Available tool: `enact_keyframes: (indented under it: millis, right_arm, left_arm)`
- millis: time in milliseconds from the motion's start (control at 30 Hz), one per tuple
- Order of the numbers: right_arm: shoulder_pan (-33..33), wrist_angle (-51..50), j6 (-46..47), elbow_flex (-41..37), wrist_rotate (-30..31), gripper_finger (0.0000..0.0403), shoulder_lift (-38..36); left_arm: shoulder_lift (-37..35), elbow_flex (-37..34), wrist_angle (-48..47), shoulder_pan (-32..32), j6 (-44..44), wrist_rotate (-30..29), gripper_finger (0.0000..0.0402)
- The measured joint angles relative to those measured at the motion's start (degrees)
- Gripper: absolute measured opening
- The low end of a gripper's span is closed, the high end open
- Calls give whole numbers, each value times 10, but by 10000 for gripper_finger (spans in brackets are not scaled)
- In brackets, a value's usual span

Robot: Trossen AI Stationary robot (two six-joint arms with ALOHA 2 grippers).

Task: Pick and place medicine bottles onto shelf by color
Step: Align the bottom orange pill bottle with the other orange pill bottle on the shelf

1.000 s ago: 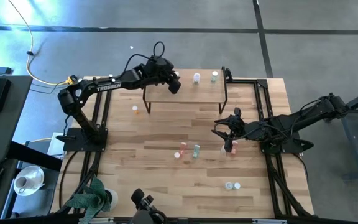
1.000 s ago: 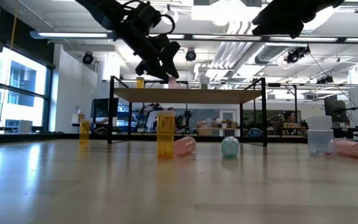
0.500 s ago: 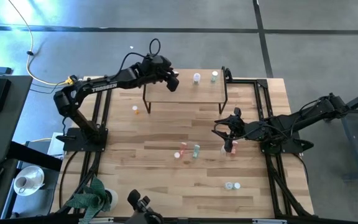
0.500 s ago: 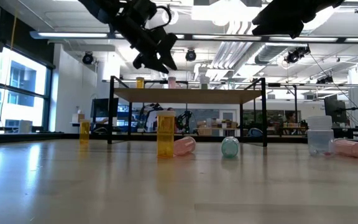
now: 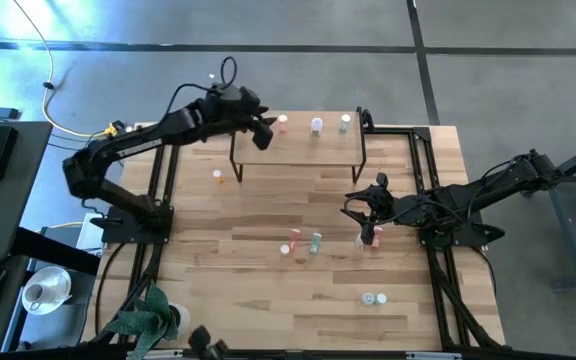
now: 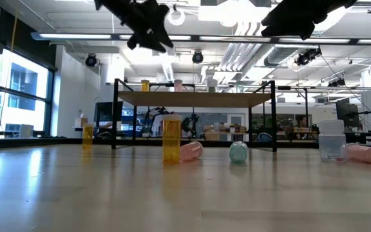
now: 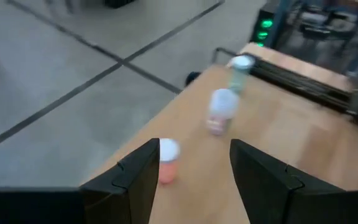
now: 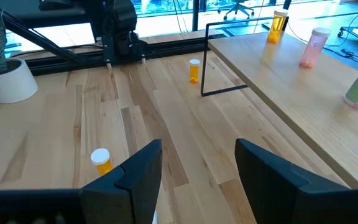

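Showing an orange bottle (image 8: 278, 23) on shelf (image 8: 278, 81), hidden overhead by left gripper (image 5: 265, 137)

The left arm stretches long across the far side of the table, its left gripper (image 5: 262, 132) held high in the air, fingers (image 7: 135, 180) parted with nothing between them. The right arm reaches inward from its base, bent low, and its right gripper (image 5: 367, 228) points mostly level above the tabletop, its fingers (image 8: 138, 171) also spread apart and holding nothing.
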Motion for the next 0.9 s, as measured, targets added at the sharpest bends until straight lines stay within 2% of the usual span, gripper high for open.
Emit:
enact_keyframes:
  millis: [100, 267, 500, 600, 900]
  right_arm:
    - [0, 0, 0, 0, -4, 194, 0]
    - [0, 0, 0, 0, -26, 194, 0]
    - [0, 0, 4, 0, -28, 194, 0]
    - [0, -2, 4, 0, -28, 194, 0]
    - [0, -4, 5, 0, -46, 194, 1]
  left_arm:
    - [-28, 0, -35, -22, 12, 21, 184]
    - [-48, -6, -52, -76, 12, 23, 184]
    - [-48, -123, 87, -159, 3, 20, 184]
    - [-48, -174, 147, -186, 1, 0, 184]
    - [-57, -272, 254, -262, -18, -13, 184]
